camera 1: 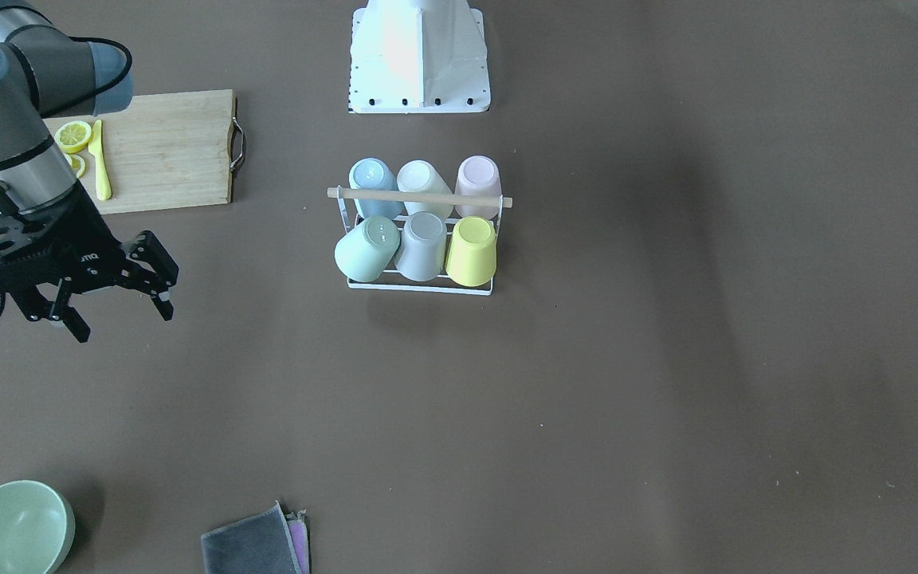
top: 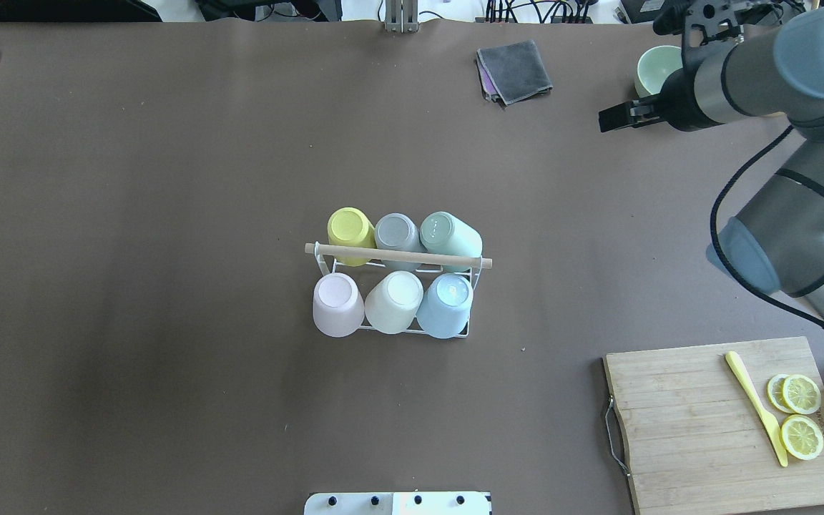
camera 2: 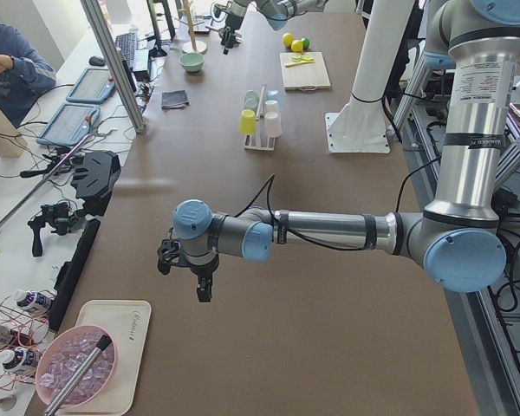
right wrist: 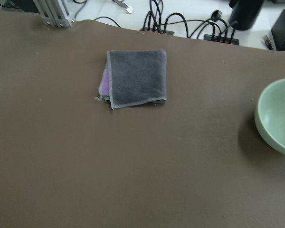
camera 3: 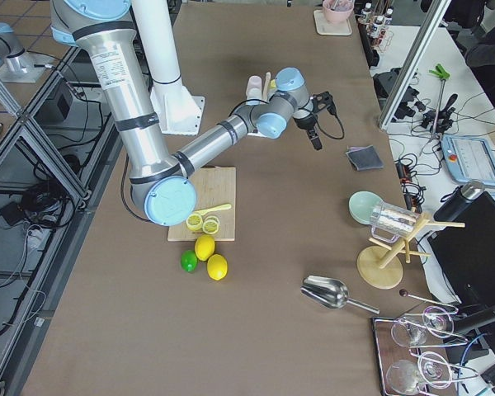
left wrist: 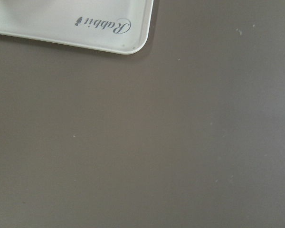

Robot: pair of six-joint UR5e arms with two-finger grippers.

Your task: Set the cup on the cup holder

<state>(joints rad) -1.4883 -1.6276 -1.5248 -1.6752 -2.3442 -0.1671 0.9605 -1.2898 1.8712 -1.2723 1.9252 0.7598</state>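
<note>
My left pincer (camera 2: 189,276) hangs over the table near the white tray (left wrist: 85,33); can't tell if it's wide or narrow. Rack (top: 398,255) sits mid-table with six upturned cups (top: 393,302) on it, three in each row either side of the wooden rod. My right pincer (camera 1: 123,317) is wide, holding nothing, well apart from the rack, near the grey cloth (top: 516,68) and green bowl (top: 656,68). Cutting board (top: 691,422) with lemon slices (top: 802,415) at right.

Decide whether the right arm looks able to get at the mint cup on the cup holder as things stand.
Probably yes. The right gripper hangs open above bare table, and the mint cup sits at the end of the cup holder nearest it, with nothing standing between them.
</note>
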